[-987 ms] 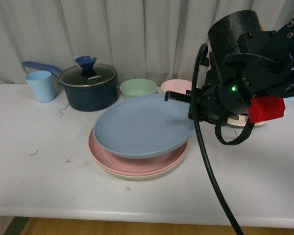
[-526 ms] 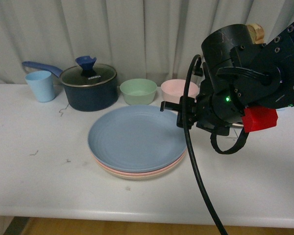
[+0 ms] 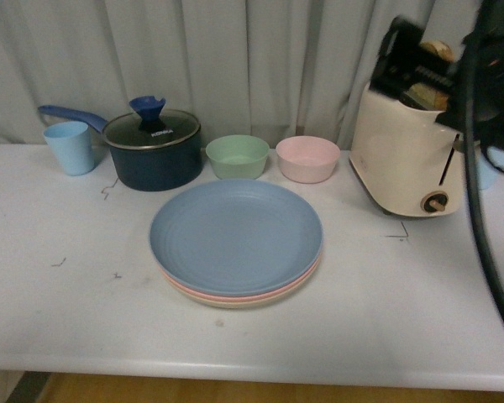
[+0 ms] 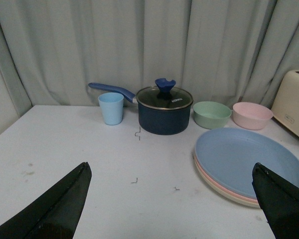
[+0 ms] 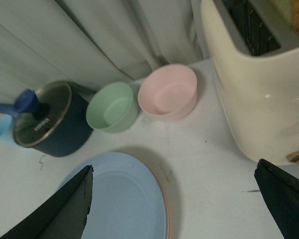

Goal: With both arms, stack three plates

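Plates stand stacked at the middle of the white bench [image 3: 59, 319]: the blue plate [image 3: 235, 235] lies on top, the pink plate [image 3: 273, 294] shows as a thin rim under it, and the beige plate [image 3: 235, 303] peeks out lowest. We see the stack lying flat, free of both arms. Just right of it, apart from it, stands a cream toaster [image 3: 407, 159] with bread in its slots. Our right arm [image 3: 496, 75] hangs blurred at the far right edge of the front view, above and beside the toaster, its black cable [image 3: 485, 252] trailing down. Behind the stack sits a dark blue pot [image 3: 151, 155] with a glass lid and a blue knob, its handle reaching toward a light blue cup [image 3: 69, 147] at the left. Between the pot and the toaster rest a small green bowl [image 3: 237, 156] and a small pink bowl [image 3: 307, 159], side by side and near the blue plate's far rim. Our left pincer [image 4: 172, 209] is spread wide with nothing between its black fingers [image 4: 55, 209], held over bare bench left of the stack. Our right pincer [image 5: 174, 204] is likewise spread wide and holds nothing, up by the top of the toaster.
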`<action>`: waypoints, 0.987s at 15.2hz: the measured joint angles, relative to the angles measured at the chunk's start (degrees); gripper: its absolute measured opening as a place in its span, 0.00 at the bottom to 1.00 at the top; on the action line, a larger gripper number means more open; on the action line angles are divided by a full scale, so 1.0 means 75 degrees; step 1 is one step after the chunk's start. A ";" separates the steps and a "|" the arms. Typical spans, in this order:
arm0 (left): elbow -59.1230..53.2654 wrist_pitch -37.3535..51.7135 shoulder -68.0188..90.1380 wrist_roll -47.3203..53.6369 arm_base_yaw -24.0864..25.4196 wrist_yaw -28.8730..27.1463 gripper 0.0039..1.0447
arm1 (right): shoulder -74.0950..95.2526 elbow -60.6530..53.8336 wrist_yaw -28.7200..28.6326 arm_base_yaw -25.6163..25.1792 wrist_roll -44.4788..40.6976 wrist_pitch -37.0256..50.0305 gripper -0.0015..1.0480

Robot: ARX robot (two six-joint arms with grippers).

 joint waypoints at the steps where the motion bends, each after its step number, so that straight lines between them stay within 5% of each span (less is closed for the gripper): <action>1: 0.0000 -0.0003 0.0000 0.0000 0.0000 0.0000 0.94 | -0.0691 -0.0527 -0.0248 -0.0323 -0.0082 0.0332 0.94; 4: 0.0000 -0.0006 0.0000 0.0000 0.0000 -0.0006 0.94 | -0.2879 -0.3351 0.0659 -0.1472 -0.2317 0.3631 0.63; 9: 0.0000 -0.0003 0.0000 0.0003 0.0000 -0.0009 0.94 | -0.7271 -0.6822 0.0560 -0.1367 -0.3258 0.2226 0.01; 15: 0.0000 0.0000 0.0000 0.0000 0.0000 -0.0003 0.94 | -0.9847 -0.7801 0.0577 -0.1367 -0.3264 0.0962 0.02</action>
